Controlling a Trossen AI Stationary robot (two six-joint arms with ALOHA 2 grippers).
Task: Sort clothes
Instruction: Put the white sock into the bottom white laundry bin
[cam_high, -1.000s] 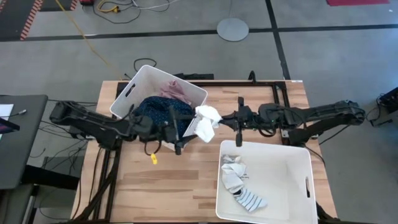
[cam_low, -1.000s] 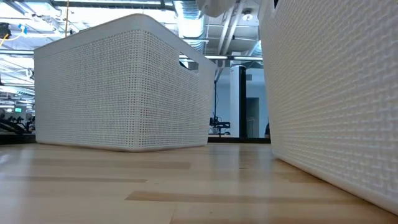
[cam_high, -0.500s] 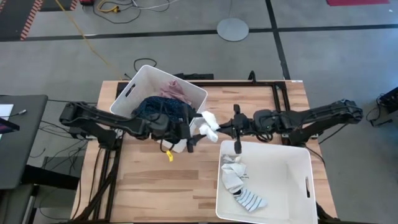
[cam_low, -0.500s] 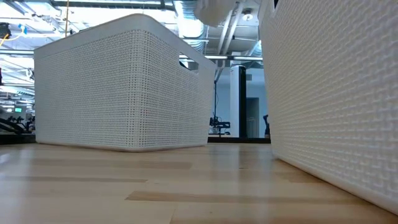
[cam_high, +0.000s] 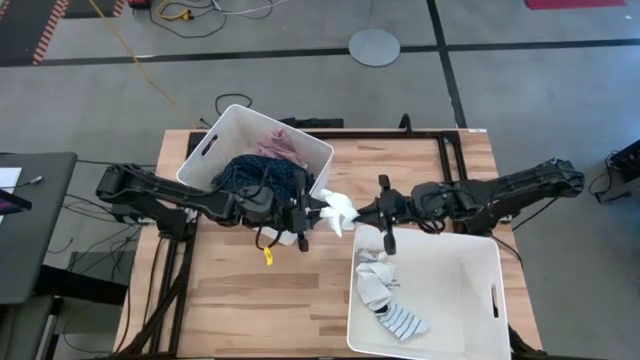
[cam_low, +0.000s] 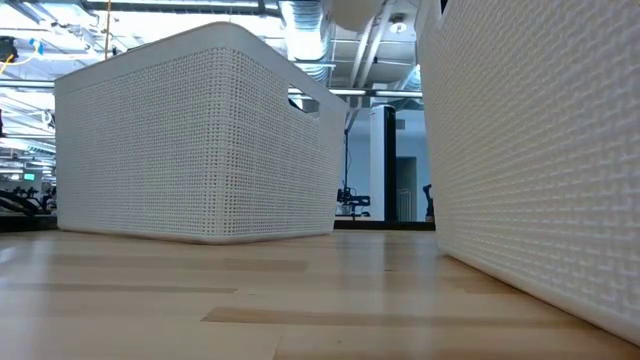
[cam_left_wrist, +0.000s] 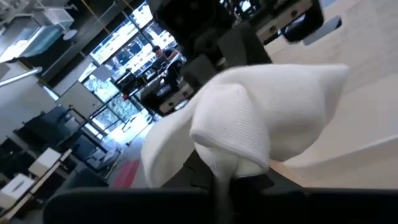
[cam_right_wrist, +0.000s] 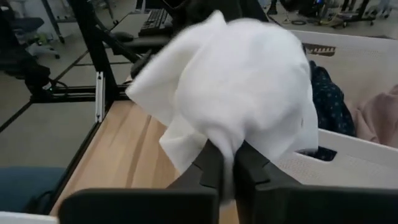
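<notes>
A white garment (cam_high: 335, 210) hangs above the table's middle, bunched between my two grippers. My left gripper (cam_high: 308, 213) comes in from the left and is shut on it. My right gripper (cam_high: 362, 212) comes in from the right and is also shut on it. The far-left white bin (cam_high: 215, 150) holds a navy dotted garment (cam_high: 262, 175) and a pink garment (cam_high: 280, 143). The near-right white bin (cam_high: 470, 265) holds pale socks (cam_high: 375, 285) and a striped sock (cam_high: 405, 322). In the low view only the garment's underside (cam_low: 350, 10) shows at the top. My left gripper pinches a bunched fold of the white garment (cam_left_wrist: 233, 158) between its two fingers, coming level from the table's left. The cloth billows beyond the fingers, clear of the table. My right gripper pinches another gathered fold of the garment (cam_right_wrist: 225, 142) between its two fingers, coming from the table's right and slanting slightly down. The cloth bulges past the fingertips, lifted clear of the table and bins.
The two bins stand close, with a strip of bare wooden tabletop (cam_high: 250, 300) between them and at the near left. A yellow tag (cam_high: 267, 254) dangles under the left arm. A dark frame (cam_high: 445, 145) borders the table's far right.
My left gripper has moved toward the table's right up to the white garment and shut on it. My right gripper has shifted a little toward the near edge with the garment, which earlier hung loose from it alone and is now bunched between both.
</notes>
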